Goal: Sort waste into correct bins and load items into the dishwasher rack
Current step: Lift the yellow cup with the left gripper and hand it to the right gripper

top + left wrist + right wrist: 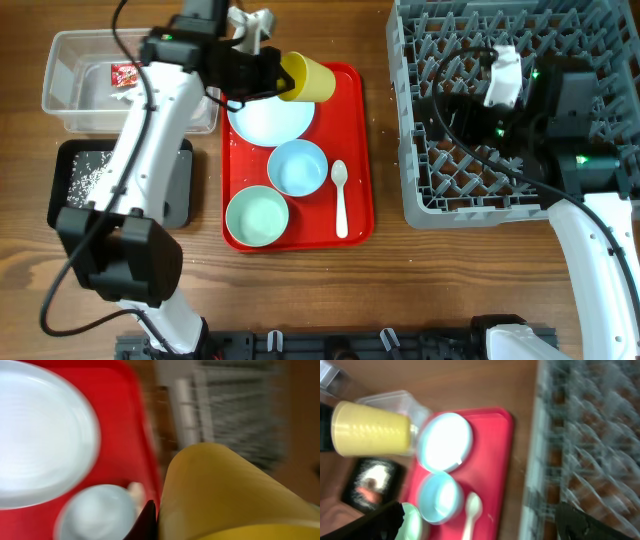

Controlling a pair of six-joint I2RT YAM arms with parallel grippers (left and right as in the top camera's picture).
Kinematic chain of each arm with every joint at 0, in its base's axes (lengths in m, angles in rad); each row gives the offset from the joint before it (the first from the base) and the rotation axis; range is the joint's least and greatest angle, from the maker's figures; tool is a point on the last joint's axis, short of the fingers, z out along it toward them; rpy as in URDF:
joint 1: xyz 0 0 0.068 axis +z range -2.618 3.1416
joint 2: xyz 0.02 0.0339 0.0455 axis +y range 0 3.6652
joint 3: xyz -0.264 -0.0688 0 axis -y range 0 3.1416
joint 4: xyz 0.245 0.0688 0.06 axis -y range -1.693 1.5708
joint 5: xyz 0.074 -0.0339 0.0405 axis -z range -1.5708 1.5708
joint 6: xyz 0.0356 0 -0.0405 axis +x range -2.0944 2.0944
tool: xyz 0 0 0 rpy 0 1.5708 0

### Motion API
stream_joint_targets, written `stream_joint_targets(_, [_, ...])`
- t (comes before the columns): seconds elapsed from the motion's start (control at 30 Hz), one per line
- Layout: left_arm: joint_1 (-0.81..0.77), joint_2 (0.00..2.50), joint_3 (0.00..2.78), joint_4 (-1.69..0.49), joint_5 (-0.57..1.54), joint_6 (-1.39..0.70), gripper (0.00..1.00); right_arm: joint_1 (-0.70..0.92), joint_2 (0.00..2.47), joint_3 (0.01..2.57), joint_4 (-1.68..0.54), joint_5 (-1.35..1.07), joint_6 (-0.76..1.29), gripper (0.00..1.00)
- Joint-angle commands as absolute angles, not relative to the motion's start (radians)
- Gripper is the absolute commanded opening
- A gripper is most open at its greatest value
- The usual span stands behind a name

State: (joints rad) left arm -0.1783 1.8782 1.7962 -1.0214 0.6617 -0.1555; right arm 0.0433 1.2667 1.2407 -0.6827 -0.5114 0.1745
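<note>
My left gripper (pixel 272 78) is shut on the small yellow cup (pixel 309 78) and holds it on its side above the top of the red serving tray (pixel 355 150); the cup takes up the lower right of the left wrist view (pixel 225 495) and also shows in the right wrist view (pixel 370 429). On the tray lie the pale blue plate (pixel 268 118), the light blue bowl (pixel 298 167), the pale green bowl (pixel 257 216) and the white spoon (pixel 340 198). My right gripper (pixel 470 95) is open and empty over the grey dishwasher rack (pixel 420 190). The clear tub (pixel 60 95) holds the red wrapper (pixel 125 73). The black tray (pixel 180 190) holds rice (pixel 85 172).
The rack takes up the right side of the table. The clear tub and black tray stand at the left, one behind the other. Bare wood lies along the front edge. The right wrist view shows an orange piece in the black tray (pixel 365 492).
</note>
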Motion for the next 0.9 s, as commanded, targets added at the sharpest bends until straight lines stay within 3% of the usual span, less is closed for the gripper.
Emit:
stream_joint_targets(0.0, [-0.096, 1.881, 1.801, -1.026, 1.192, -0.047, 0.04, 0.049, 1.307, 1.254, -0.579, -0.802, 0.156, 1.0])
stream_joint_targets(0.23, [-0.105, 1.893, 1.8, -1.07, 1.267, 0.049, 0.04, 0.171, 1.483, 1.254, -0.273, -1.098, 0.223, 1.0])
stream_joint_targets(0.5, [-0.195, 1.945, 1.799, -1.063, 1.321, 0.049, 0.04, 0.226, 1.513, 1.254, -0.165, -1.102, 0.256, 1.0])
stream_joint_targets(0.67, [-0.198, 1.945, 1.799, -1.013, 1.506, 0.049, 0.04, 0.226, 1.513, 1.254, -0.164, -1.113, 0.263, 1.0])
stream_joint_targets(0.87, [-0.198, 1.945, 1.799, -1.005, 1.555, 0.049, 0.04, 0.226, 1.512, 1.255, -0.007, -1.229, 0.353, 0.91])
